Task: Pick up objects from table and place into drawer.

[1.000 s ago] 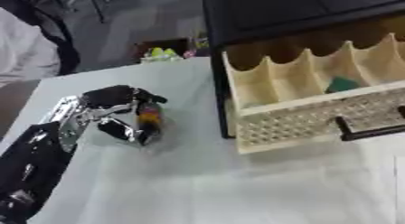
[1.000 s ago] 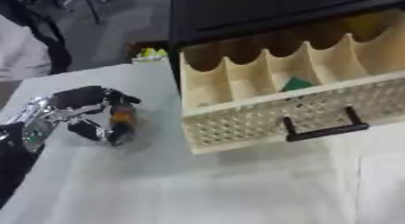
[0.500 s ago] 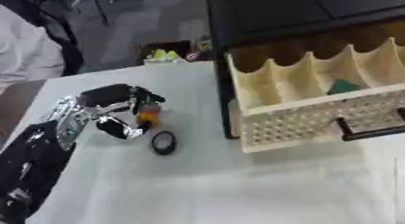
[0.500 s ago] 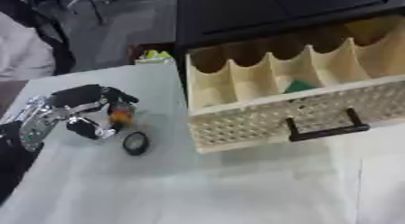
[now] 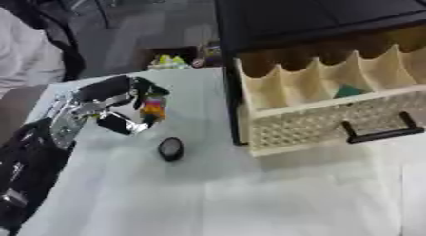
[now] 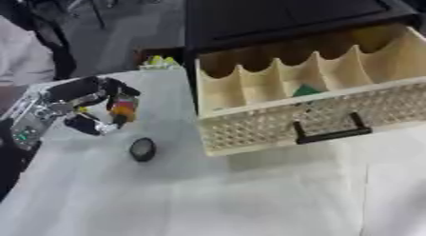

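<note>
Left hand [image 5: 100, 109], raised over the table's [image 5: 249, 192] left part, fingers curled round a small orange-and-yellow object [image 5: 152, 108]; a dark round disc [image 5: 170, 148] lies on the table just below it. To the right, well apart, the open drawer [image 6: 291, 128] shows wavy dividers and a green item [image 6: 304, 90] in one compartment. The path between hand and drawer is unobstructed.

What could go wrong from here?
1. The left hand pinches a small orange object only at the fingertips; it might slip on the way to the drawer.
2. The compartments are narrow with tall dividers; the hand may clip a divider.
3. A black disc lies just below the hand and could get knocked away.
</note>
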